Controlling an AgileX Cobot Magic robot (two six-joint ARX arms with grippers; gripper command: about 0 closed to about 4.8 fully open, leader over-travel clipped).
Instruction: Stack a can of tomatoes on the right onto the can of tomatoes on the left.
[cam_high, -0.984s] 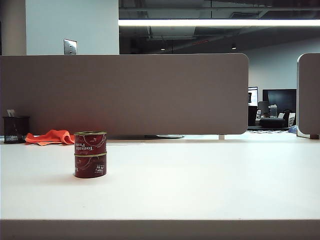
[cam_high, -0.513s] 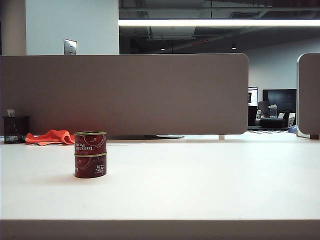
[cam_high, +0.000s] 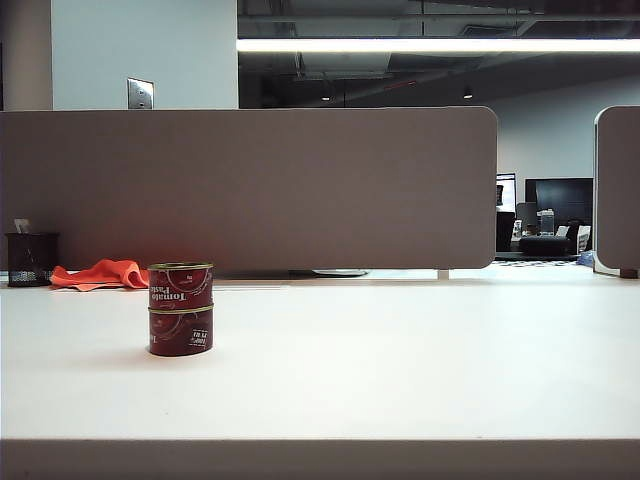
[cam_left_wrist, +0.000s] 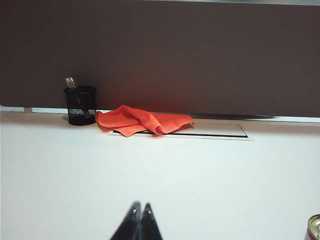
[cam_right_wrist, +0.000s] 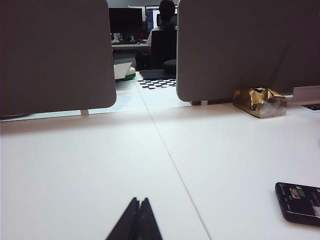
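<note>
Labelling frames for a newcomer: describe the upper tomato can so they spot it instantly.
On the white table, left of centre before the grey partition, stand two stacked red cans. The upper tomato can sits on the lower can; its "Tomato Paste" label reads mirrored.

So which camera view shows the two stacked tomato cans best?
The exterior view: both tomato cans show whole, one standing on the other on the table. The left wrist view catches only a can's edge at the frame's corner. The right wrist view shows none.

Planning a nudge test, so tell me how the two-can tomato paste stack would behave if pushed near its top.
The tomato paste stack is about as tall as wide, so toppling seems unlikely. The upper can merely rests on the lower can, so it may slide off. Once sideways, it would probably roll.
</note>
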